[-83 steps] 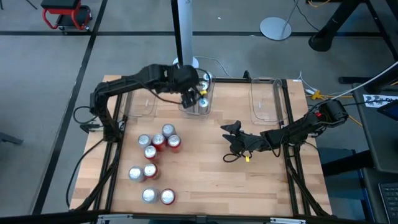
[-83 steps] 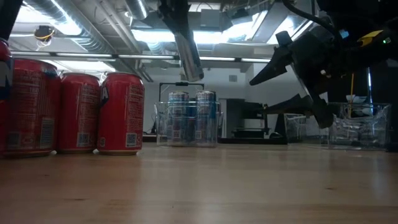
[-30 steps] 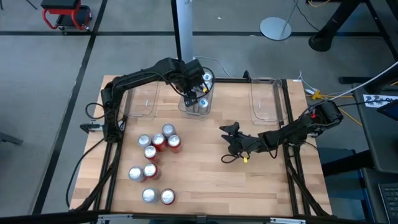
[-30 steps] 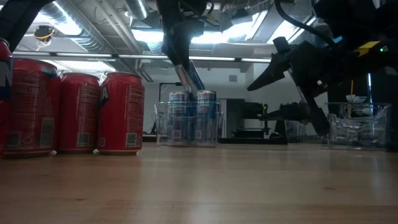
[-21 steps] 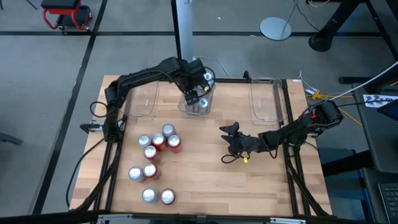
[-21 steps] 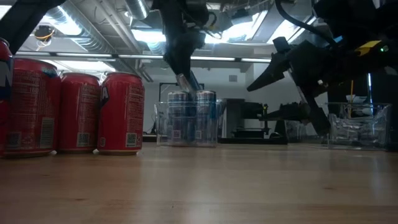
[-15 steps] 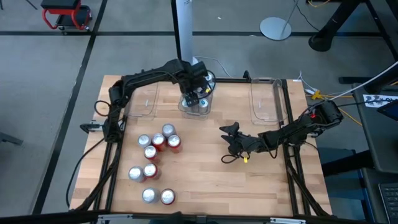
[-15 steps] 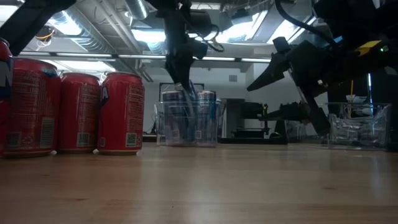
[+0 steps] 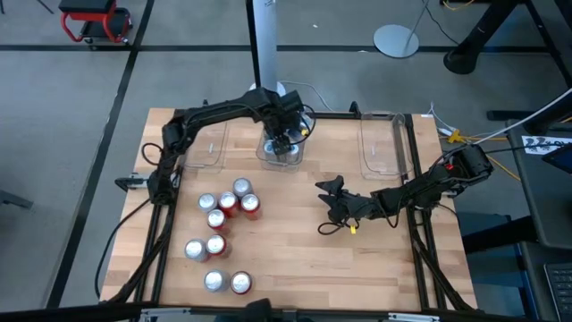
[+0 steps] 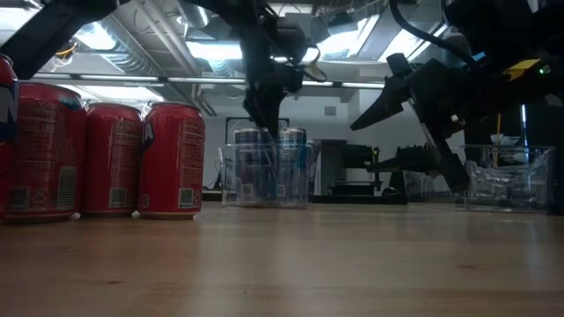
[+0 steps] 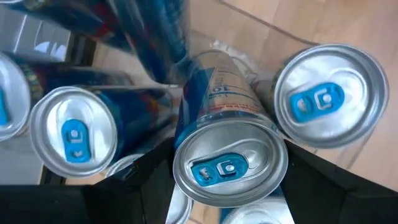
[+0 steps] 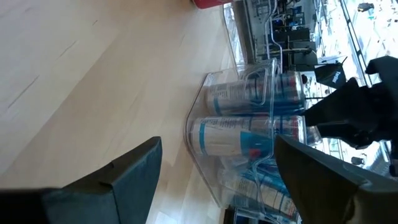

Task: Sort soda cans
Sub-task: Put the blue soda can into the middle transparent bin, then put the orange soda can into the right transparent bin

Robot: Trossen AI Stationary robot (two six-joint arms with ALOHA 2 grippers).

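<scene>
Blue-and-silver soda cans stand upright in a clear bin (image 9: 280, 157) at the table's far middle, seen also in the low view as the bin (image 10: 231, 180). My left gripper (image 9: 284, 137) reaches down into that bin, shut on one blue can (image 11: 229, 167), with other blue cans (image 11: 73, 132) close on both sides. Several red cans (image 9: 223, 207) stand in a cluster on the table's left half. My right gripper (image 9: 334, 202) hovers open over the table's middle right, touching nothing. My left gripper pinches the blue can by its upper wall (image 11: 186, 140) just under the top rim, one finger (image 11: 149, 180) on each side. The fingers come from above, pointing down. The can's lower part is inside the bin among the other blue cans; whether it stands on the floor I cannot tell.
Two more clear bins stand along the far edge, one at the left (image 9: 202, 148) and one at the right (image 9: 379, 148). A grey pole (image 9: 264, 45) rises behind the middle bin. Bare wood lies between the red cans and my right arm.
My left gripper has moved a little toward the table's right and down, carrying the blue can from above the bin's rim into the bin among the other cans. It has stayed shut on the can.
</scene>
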